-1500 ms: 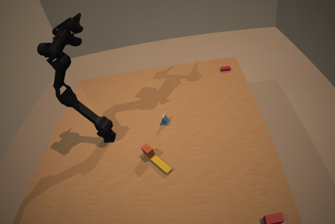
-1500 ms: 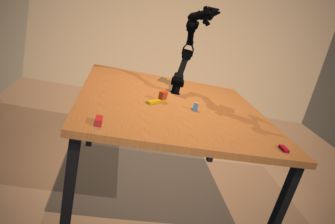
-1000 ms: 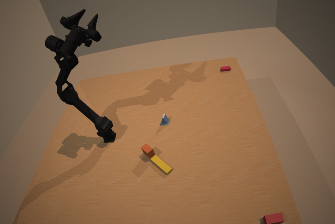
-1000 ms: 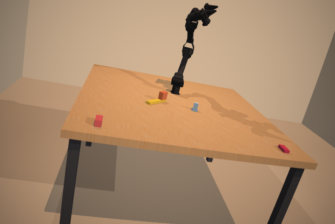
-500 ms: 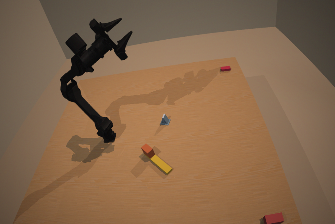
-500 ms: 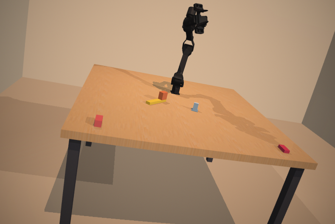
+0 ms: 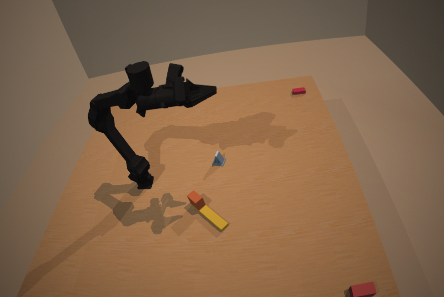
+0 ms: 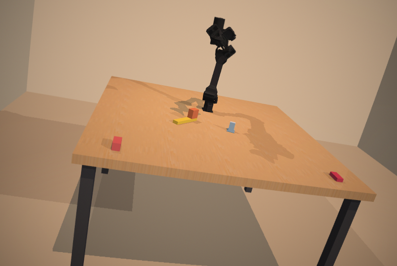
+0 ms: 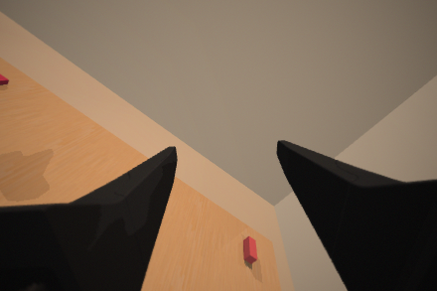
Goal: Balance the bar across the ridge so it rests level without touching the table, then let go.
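Observation:
The bar is yellow and lies flat on the table. An orange block sits on one end of it. The small blue-grey ridge stands apart from the bar, with nothing on it. My gripper is open and empty, high above the table. It points away from the arm's base, well above the ridge and the bar. The wrist view shows nothing between its fingers, and neither the bar nor the ridge is in that view.
A flat crimson block lies near one table corner. A taller red block lies near another corner. The black arm base stands near the ridge and the bar. Walls surround the table.

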Available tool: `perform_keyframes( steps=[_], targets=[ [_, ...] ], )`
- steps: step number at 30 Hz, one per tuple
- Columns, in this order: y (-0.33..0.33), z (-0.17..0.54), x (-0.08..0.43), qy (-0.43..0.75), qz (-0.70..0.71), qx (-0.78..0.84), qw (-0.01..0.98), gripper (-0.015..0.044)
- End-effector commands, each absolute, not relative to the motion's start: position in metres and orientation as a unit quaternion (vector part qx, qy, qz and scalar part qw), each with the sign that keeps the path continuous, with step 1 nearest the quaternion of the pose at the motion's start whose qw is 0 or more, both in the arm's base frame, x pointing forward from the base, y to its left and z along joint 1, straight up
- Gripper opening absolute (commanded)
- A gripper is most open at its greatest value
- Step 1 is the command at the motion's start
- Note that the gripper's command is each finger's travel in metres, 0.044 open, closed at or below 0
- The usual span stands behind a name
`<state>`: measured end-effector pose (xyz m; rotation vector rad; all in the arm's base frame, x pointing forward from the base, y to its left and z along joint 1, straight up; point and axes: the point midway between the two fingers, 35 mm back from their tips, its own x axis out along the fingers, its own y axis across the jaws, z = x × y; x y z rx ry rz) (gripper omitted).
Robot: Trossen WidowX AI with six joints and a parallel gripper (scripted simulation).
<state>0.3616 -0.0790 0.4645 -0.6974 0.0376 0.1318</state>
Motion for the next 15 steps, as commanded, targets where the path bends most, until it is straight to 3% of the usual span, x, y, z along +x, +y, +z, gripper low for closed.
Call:
perform_keyframes(
  steps=[1,15],
  targets=[
    [-0.099,0.431,0.373,0.096,0.048,-0.259,0.960,0.0315],
    [-0.152,0.291,0.371,0.380,-0.058,0.034,0.923,0.0315]
  ],
)
